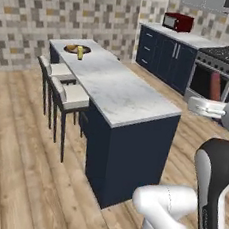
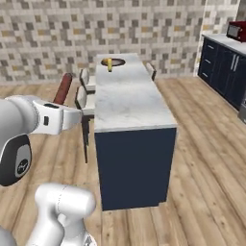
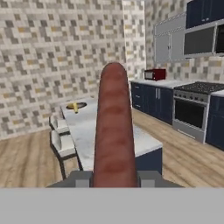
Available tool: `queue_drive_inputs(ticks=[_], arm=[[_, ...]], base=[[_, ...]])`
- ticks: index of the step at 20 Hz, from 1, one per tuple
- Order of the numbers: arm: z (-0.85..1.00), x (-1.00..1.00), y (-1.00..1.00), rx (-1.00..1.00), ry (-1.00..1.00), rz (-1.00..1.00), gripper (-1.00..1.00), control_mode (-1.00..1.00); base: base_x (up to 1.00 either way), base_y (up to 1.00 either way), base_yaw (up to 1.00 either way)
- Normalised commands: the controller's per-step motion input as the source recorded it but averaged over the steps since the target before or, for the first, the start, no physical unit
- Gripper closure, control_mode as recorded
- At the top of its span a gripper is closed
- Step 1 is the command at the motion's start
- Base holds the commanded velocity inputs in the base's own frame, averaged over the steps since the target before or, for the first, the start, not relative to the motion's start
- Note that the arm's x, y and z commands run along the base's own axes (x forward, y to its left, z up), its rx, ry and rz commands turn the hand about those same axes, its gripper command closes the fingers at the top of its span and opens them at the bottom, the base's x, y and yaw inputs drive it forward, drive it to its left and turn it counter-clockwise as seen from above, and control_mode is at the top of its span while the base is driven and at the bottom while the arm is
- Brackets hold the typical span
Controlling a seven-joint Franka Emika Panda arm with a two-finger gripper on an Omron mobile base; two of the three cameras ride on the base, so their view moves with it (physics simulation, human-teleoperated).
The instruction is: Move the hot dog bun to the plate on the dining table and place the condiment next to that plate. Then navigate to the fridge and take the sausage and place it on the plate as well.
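While I watch all three feeds, this is what I read off them.

End effector: my end effector point(image 3: 114, 178) is closed on the sausage point(image 3: 113, 131), one finger on each side of its lower end, and I see it held up in the air short of the near end of the desk.
Sausage: it stands upright out of the fingers; I also see it at the arm's tip in the left base view point(image 1: 215, 86) and the right base view point(image 2: 63, 89).
Desk: the dining table point(image 1: 120, 94), my desk, runs away from me, white marble top on a dark navy base.
Plate: the plate point(image 2: 117, 61) sits at the far end of the desk.
Condiment: the yellow condiment point(image 1: 80, 53) stands upright just beside the plate; I cannot tell whether it touches the rim.
Hot dog bun: too small for me to make out.
Stools: two white-seated stools point(image 1: 71, 95) stand along the desk's left side.
Background: a red microwave point(image 1: 178, 21) rests on the far counter, with a stove point(image 3: 195, 109) to its right.
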Motion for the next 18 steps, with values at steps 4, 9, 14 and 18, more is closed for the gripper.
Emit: queue_drive_inputs(ticks=[4,9,14,18], arm=[[0.0,0.0,0.0,0.0,0.0,0.0,1.0,1.0],[0.0,0.0,0.0,0.0,0.0,0.0,1.0,1.0],[0.0,0.0,0.0,0.0,0.0,0.0,1.0,1.0],[0.0,0.0,0.0,0.0,0.0,0.0,1.0,1.0]], base=[[0.19,1.0,0.03],[0.47,1.0,0.0],[0.79,1.0,-0.15],[0.78,1.0,-0.29]])
